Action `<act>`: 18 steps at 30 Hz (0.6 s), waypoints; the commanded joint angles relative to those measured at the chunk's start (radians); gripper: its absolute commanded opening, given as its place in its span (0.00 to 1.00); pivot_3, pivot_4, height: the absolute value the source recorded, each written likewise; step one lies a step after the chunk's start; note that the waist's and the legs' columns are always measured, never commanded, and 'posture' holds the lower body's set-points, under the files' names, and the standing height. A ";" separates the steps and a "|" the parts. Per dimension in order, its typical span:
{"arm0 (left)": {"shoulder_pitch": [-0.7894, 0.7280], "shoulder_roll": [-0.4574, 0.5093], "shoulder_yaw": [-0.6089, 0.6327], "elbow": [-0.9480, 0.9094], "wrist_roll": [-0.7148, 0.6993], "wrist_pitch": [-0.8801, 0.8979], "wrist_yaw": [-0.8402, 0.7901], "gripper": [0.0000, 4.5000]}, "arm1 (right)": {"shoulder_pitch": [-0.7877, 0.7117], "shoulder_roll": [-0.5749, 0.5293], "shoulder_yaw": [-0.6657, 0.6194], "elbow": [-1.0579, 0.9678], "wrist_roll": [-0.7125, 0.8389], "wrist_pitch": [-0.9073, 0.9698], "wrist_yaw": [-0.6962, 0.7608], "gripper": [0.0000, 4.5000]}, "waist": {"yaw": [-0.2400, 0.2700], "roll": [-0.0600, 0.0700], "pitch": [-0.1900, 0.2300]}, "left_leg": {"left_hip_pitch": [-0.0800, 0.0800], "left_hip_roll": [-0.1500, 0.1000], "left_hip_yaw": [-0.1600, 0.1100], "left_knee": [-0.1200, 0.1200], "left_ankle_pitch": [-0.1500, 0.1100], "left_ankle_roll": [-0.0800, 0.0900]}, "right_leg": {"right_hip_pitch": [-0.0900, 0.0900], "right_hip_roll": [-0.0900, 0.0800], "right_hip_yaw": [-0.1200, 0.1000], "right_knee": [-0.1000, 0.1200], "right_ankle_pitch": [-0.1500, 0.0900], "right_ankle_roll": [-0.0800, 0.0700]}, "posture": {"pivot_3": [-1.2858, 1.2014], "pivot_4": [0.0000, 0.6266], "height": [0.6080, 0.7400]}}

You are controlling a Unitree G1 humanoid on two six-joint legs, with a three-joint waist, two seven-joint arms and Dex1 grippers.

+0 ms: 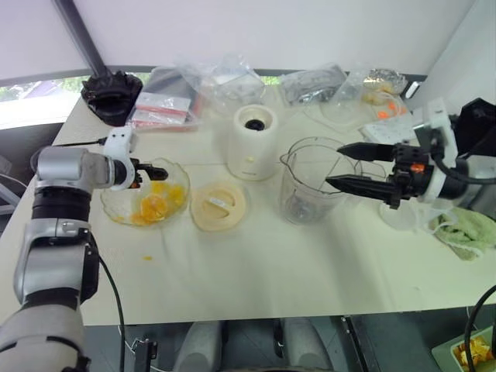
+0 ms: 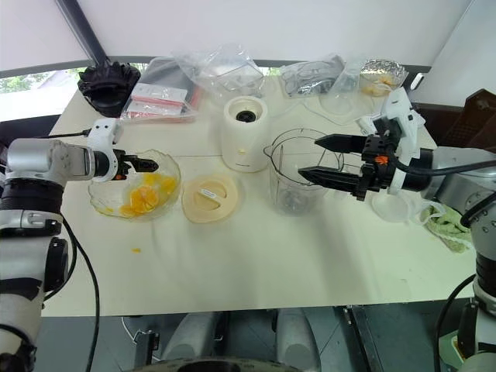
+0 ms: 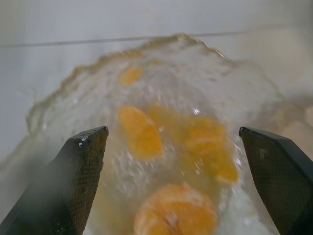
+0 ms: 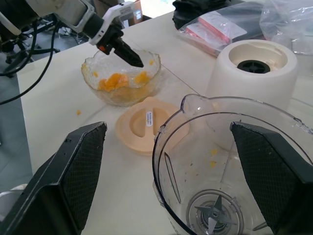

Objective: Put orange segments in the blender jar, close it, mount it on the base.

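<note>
1. Near the worktop's left edge: shallow clear glass bowl [image 1: 146, 203] with a wavy rim, holding the wet orange-yellow orange segments [image 1: 155, 205] in a loose heap.
2. Over that bowl's rim: left gripper [image 1: 143, 173], black fingers [image 3: 80, 166] spread wide, nothing between them, tips just above the fruit and not visibly touching it.
3. Just beside the bowl, toward the worktop's middle: flat round cream lid [image 1: 218, 205], lying flat with a small white label on top.
4. Behind the lid, toward the far edge: squat cream-white base [image 1: 255, 142] with a dark round socket on top, upright and bare.
5. Right of the lid and close beside the base: tall clear plastic blender jar [image 1: 313, 180], upright on the worktop, uncovered, dark blade at the bottom, a few tiny orange specks on the inner wall, otherwise without fruit.
6. At the jar's right side, above its rim height: right gripper [image 1: 349, 167], fingers wide apart and holding nothing, pointing toward the jar without touching it.
7. Along the far edge: black ridged round object [image 1: 111, 94] at the far-left corner, clear plastic bags [image 1: 225, 81] beside it.
8. On bare worktop in front of the bowl: one small stray orange scrap [image 1: 146, 257].
9. Toward the right edge: crumpled green cloth [image 1: 467, 232].
</note>
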State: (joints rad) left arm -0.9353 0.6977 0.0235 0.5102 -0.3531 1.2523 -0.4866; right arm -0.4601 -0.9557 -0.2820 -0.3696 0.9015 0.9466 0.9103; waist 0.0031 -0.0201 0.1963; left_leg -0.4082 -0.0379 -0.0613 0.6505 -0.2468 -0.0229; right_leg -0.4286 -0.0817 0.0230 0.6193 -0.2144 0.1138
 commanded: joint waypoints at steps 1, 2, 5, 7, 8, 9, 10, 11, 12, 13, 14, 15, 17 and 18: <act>0.018 0.021 0.054 -0.128 -0.028 0.109 0.001 1.00 | 0.001 0.007 -0.021 -0.037 0.025 -0.008 -0.016 0.94 | 0.000 0.000 0.000 | 0.000 0.000 0.000 0.000 0.000 0.000 | 0.000 0.000 0.000 0.000 0.000 0.000 | 0.52 0.24 1.00; 0.041 0.018 0.069 -0.167 -0.036 0.146 0.008 1.00 | 0.002 0.008 -0.021 -0.041 0.029 -0.005 -0.021 0.94 | -0.001 0.000 0.000 | 0.000 0.000 0.000 0.000 0.000 0.000 | 0.000 0.000 0.000 0.000 0.000 0.000 | 0.52 0.24 1.00; 0.102 0.007 0.106 -0.254 -0.046 0.235 0.032 1.00 | 0.002 0.007 -0.022 -0.046 0.040 0.002 -0.032 0.94 | -0.011 0.000 0.000 | 0.000 0.000 -0.001 0.000 0.000 0.000 | 0.000 0.000 0.000 0.000 0.000 0.000 | 0.52 0.24 1.00; 0.151 0.006 0.116 -0.300 -0.044 0.272 0.045 1.00 | 0.000 0.005 -0.020 -0.045 0.044 0.004 -0.035 0.94 | -0.015 0.000 0.000 | 0.000 0.000 -0.001 0.000 0.000 0.000 | 0.000 0.000 0.000 0.001 0.000 0.000 | 0.52 0.24 1.00; 0.168 0.006 0.120 -0.314 -0.041 0.280 0.052 1.00 | -0.002 0.004 -0.018 -0.044 0.045 0.004 -0.036 0.94 | -0.016 0.000 0.000 | 0.000 0.000 -0.001 0.000 0.000 0.000 | 0.000 0.000 0.000 0.001 0.000 0.000 | 0.52 0.24 1.00; 0.182 0.005 0.124 -0.324 -0.040 0.285 0.057 1.00 | -0.003 0.003 -0.017 -0.044 0.046 0.005 -0.038 0.94 | -0.016 0.000 0.000 | 0.001 0.000 -0.001 0.000 0.000 0.000 | 0.000 0.000 0.000 0.001 0.000 0.000 | 0.52 0.24 1.00; 0.191 0.003 0.129 -0.328 -0.037 0.286 0.063 1.00 | -0.004 0.003 -0.016 -0.044 0.048 0.005 -0.039 0.94 | -0.015 0.000 0.000 | 0.001 0.000 -0.001 0.000 0.000 0.000 | 0.000 0.000 0.000 0.001 0.000 0.000 | 0.52 0.24 1.00; 0.198 0.000 0.133 -0.331 -0.036 0.285 0.068 1.00 | -0.006 0.003 -0.014 -0.043 0.048 0.005 -0.039 0.94 | -0.015 0.000 0.000 | 0.001 0.000 -0.001 0.001 0.000 0.000 | 0.000 0.000 0.000 0.002 0.000 0.000 | 0.52 0.24 1.00; 0.204 -0.003 0.133 -0.330 -0.033 0.281 0.073 1.00 | -0.008 0.003 -0.012 -0.042 0.049 0.006 -0.040 0.94 | -0.015 0.000 0.000 | 0.001 0.000 -0.001 0.001 0.000 0.000 | 0.000 0.000 0.000 0.002 0.000 0.000 | 0.52 0.24 1.00; 0.209 -0.006 0.134 -0.328 -0.031 0.277 0.077 1.00 | -0.010 0.003 -0.010 -0.042 0.050 0.006 -0.041 0.94 | -0.014 0.000 0.000 | 0.001 0.000 -0.001 0.001 0.000 0.000 | 0.000 0.000 0.000 0.002 0.000 0.000 | 0.52 0.24 1.00; 0.211 -0.009 0.135 -0.327 -0.029 0.274 0.081 1.00 | -0.011 0.002 -0.009 -0.041 0.050 0.005 -0.041 0.94 | -0.013 0.000 0.000 | 0.001 0.000 -0.001 0.001 0.000 0.000 | 0.000 0.000 0.000 0.002 0.000 0.000 | 0.52 0.24 1.00; 0.214 -0.011 0.135 -0.325 -0.029 0.268 0.083 1.00 | -0.012 0.002 -0.008 -0.041 0.051 0.005 -0.042 0.94 | -0.013 0.000 0.000 | 0.001 0.000 -0.001 0.001 0.000 0.000 | 0.000 0.000 0.000 0.002 0.000 0.000 | 0.52 0.24 1.00; 0.217 -0.019 0.134 -0.315 -0.026 0.252 0.085 1.00 | -0.018 0.001 -0.006 -0.039 0.053 0.006 -0.043 0.94 | -0.013 0.000 0.000 | 0.000 0.000 -0.001 0.001 0.000 0.000 | 0.000 0.000 0.000 0.001 0.000 0.000 | 0.52 0.24 1.00; 0.218 -0.024 0.131 -0.304 -0.022 0.240 0.086 1.00 | -0.021 0.000 -0.005 -0.038 0.054 0.007 -0.043 0.94 | -0.013 0.000 0.000 | 0.000 0.000 -0.001 0.001 0.000 0.000 | 0.000 0.000 0.000 0.001 0.000 0.000 | 0.52 0.24 1.00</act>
State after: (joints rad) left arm -0.7129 0.6688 0.1380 0.2149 -0.3822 1.5177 -0.4046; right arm -0.4556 -0.9478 -0.2777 -0.3901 0.9387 0.9548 0.8687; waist -0.0100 -0.0199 0.1961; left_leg -0.4078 -0.0377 -0.0622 0.6516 -0.2468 -0.0229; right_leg -0.4285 -0.0821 0.0234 0.6204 -0.2144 0.1138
